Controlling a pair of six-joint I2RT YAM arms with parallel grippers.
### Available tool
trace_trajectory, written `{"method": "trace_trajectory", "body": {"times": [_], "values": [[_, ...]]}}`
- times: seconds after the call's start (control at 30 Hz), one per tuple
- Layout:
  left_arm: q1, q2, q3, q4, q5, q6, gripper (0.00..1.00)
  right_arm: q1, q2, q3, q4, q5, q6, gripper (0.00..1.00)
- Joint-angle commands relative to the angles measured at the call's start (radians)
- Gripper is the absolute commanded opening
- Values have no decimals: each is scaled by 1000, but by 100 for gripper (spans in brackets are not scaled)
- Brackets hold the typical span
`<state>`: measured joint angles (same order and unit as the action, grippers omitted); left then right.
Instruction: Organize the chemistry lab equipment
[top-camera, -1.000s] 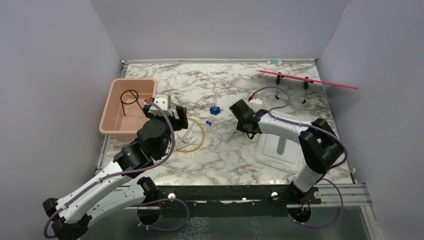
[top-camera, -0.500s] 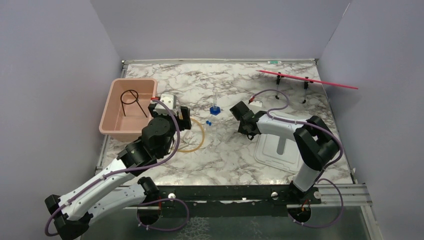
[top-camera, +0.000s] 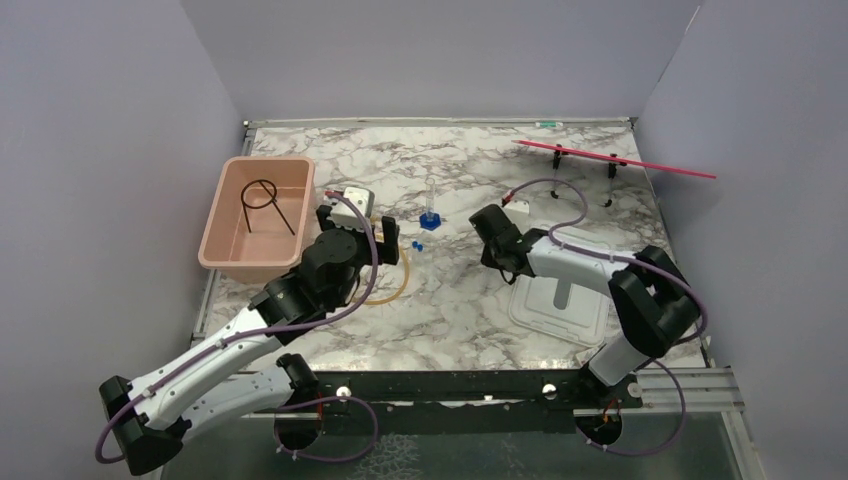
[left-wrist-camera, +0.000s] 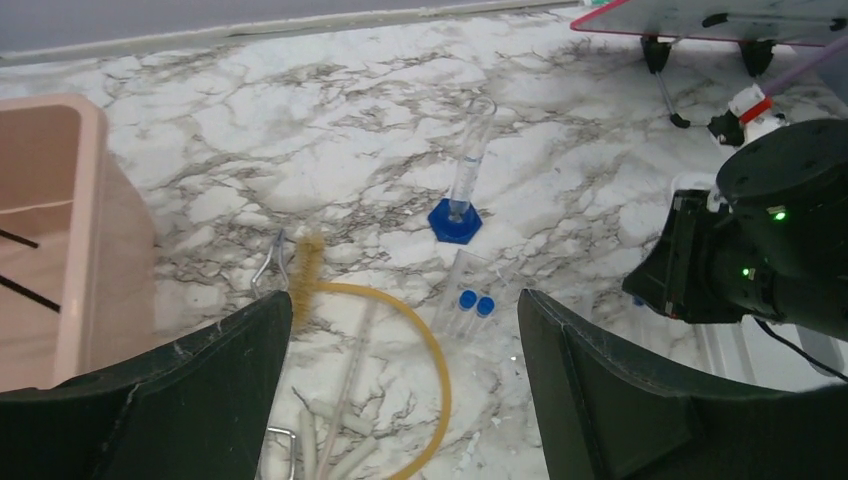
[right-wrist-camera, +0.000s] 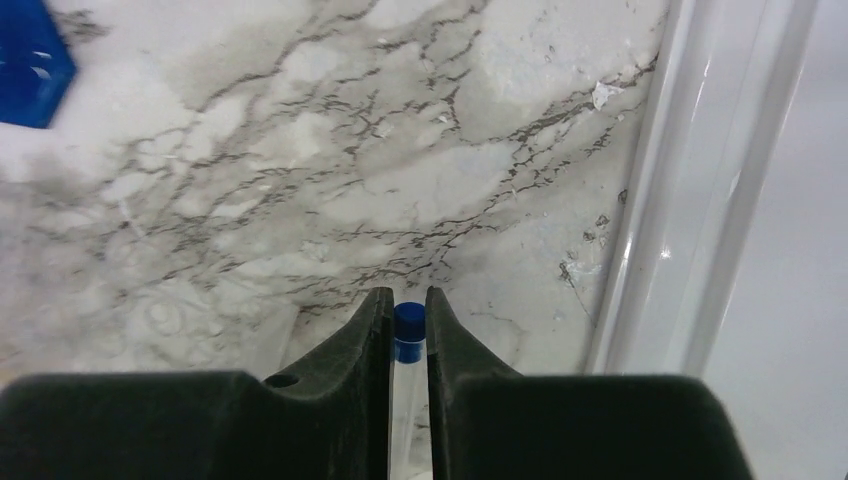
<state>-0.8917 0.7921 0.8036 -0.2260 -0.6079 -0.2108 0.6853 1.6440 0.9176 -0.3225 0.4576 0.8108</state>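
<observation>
My right gripper (right-wrist-camera: 407, 300) is shut on a clear blue-capped tube (right-wrist-camera: 408, 325), low over the marble beside the white lid (right-wrist-camera: 700, 200). In the top view it sits at mid-table (top-camera: 503, 262). My left gripper (left-wrist-camera: 403, 295) hangs open above the amber rubber tubing loop (left-wrist-camera: 436, 345), holding nothing. Two more blue-capped tubes (left-wrist-camera: 475, 303) lie just beyond the loop. The blue-based clear vial (left-wrist-camera: 455, 217) stands upright behind them. Tongs with pale tips (left-wrist-camera: 330, 440) lie inside the loop, and a bristle brush (left-wrist-camera: 305, 265) at its back left end. The black wire ring (top-camera: 262, 195) rests in the pink tub (top-camera: 225, 255).
The white lid (top-camera: 590, 325) with its grey slot lies at the right front. A red rack (top-camera: 610, 158) on black legs stands at the back right. My right arm (left-wrist-camera: 780, 240) fills the right side of the left wrist view. Purple walls enclose the table.
My right gripper's jaws have closed onto the blue-capped tube. My left arm has swung right, from the tub's corner to over the amber loop, and its jaws have widened a little.
</observation>
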Motion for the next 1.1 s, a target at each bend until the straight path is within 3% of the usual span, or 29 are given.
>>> {"method": "trace_trajectory", "body": {"times": [0.0,0.27,0.5,0.67,1.07], "values": [[0,53,-2,34,161,-114,87,-5,-145,-27,70,-42,-58,11],[0,162,-78,281,501,-410,88,-5,-428,-107,223,-281,-118,11],[-1,290,-97,497,678,-590,73,-6,-582,-152,313,-472,-92,11],[0,356,-79,512,728,-636,58,-6,-605,-163,345,-500,-48,11],[-2,400,-79,535,852,-609,34,-6,-609,-172,373,-543,5,11]]}}
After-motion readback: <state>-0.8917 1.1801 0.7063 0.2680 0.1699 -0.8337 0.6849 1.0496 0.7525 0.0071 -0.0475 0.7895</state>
